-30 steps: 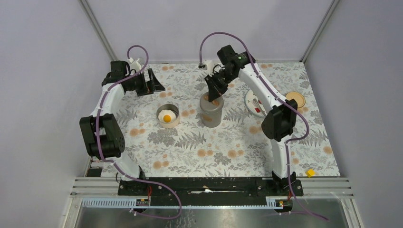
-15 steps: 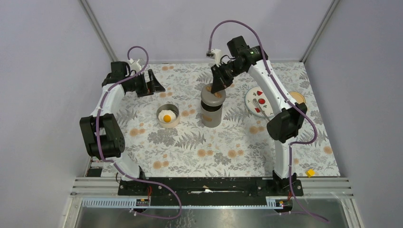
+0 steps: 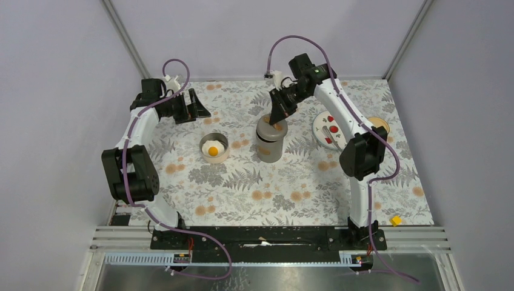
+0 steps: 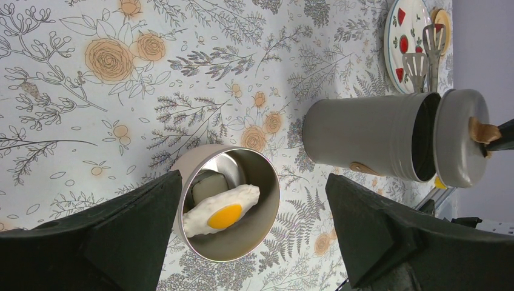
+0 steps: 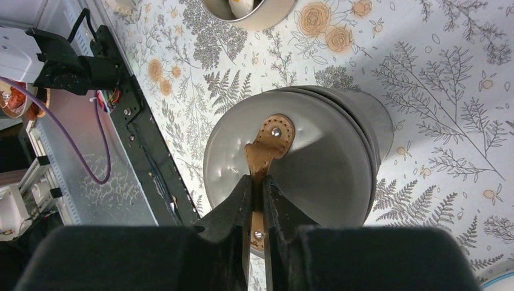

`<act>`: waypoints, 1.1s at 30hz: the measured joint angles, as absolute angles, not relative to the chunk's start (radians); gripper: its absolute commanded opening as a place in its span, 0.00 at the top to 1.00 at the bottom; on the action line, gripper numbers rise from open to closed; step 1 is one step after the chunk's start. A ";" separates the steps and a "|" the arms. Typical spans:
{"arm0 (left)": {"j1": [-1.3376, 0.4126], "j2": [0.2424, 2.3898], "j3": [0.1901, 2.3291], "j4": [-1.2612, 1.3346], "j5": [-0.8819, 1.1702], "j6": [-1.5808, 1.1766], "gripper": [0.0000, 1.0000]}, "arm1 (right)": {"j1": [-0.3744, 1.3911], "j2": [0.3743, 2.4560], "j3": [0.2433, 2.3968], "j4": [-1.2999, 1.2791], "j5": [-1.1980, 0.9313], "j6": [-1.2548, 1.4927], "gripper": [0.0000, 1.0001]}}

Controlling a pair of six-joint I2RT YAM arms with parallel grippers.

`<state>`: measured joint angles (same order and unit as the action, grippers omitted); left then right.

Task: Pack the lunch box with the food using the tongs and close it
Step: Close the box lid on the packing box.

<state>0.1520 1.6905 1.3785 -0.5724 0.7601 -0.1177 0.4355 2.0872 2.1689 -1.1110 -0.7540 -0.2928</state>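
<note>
1. Tan leather is what I've got. My right claw (image 5: 257, 182) is pinched narrow on the strap handle (image 5: 271, 140) of the grey lid (image 5: 315, 170). The lid hangs just off the mouth of the tall grey lunch box (image 4: 363, 136), a bit tilted.
2. The lid looks like thin metal, so probably light. It's dangling from a floppy strap though, so it can swing, and I'd go easy.
3. My left claw (image 4: 253, 182) is spread wide with nothing in it, over the small round tin (image 4: 271, 182) that has the toy fried egg (image 4: 221, 209) inside.
4. The tongs (image 4: 417, 63) lie on the white plate (image 4: 393, 27), right of the lunch box, with red strawberries printed beside them.
5. My guess on the tongs: slim, stiff, slick steel with some spring. I'd grab both arms around the middle so a squeeze closes the tips. Near the joint they'd likely pivot out.
6. The egg looks light, so I'd nip it by the white edge, not the yolk.
</note>
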 measured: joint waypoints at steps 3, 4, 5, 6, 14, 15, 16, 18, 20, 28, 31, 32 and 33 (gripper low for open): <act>0.152 1.691 1.378 -0.573 0.760 -0.118 0.01 | 0.436 2.097 2.154 -1.104 -0.754 -0.291 1.00; 0.152 1.691 1.378 -0.573 0.760 -0.118 0.01 | 0.436 2.101 2.151 -1.099 -0.754 -0.290 1.00; 0.152 1.691 1.378 -0.573 0.760 -0.118 0.01 | 0.436 2.103 2.148 -1.093 -0.754 -0.290 1.00; 0.152 1.691 1.378 -0.573 0.760 -0.118 0.01 | 0.436 2.104 2.144 -1.084 -0.754 -0.290 1.00; 0.152 1.690 1.378 -0.573 0.760 -0.118 0.01 | 0.449 2.105 2.081 -1.027 -0.751 -0.291 1.00; 0.152 1.690 1.378 -0.572 0.760 -0.118 0.01 | 0.451 2.105 2.067 -1.016 -0.752 -0.291 1.00; 0.152 1.690 1.378 -0.572 0.760 -0.118 0.01 | 0.452 2.105 2.060 -1.011 -0.752 -0.290 1.00; 0.152 1.690 1.378 -0.573 0.760 -0.118 0.01 | 0.453 2.105 2.055 -1.005 -0.752 -0.290 1.00; 0.152 1.690 1.378 -0.572 0.760 -0.118 0.01 | 0.453 2.105 2.054 -1.000 -0.752 -0.290 1.00; 0.152 1.690 1.370 -0.572 0.759 -0.118 0.01 | 0.459 2.042 1.934 -0.899 -0.746 -0.294 0.99; 0.152 1.689 1.370 -0.572 0.759 -0.118 0.01 | 0.459 1.999 1.861 -0.834 -0.745 -0.294 0.99; 0.152 1.689 1.368 -0.572 0.759 -0.118 0.01 | 0.459 1.990 1.845 -0.818 -0.745 -0.295 0.98; 0.152 1.689 1.368 -0.572 0.759 -0.118 0.01 | 0.459 1.984 1.833 -0.805 -0.746 -0.294 0.98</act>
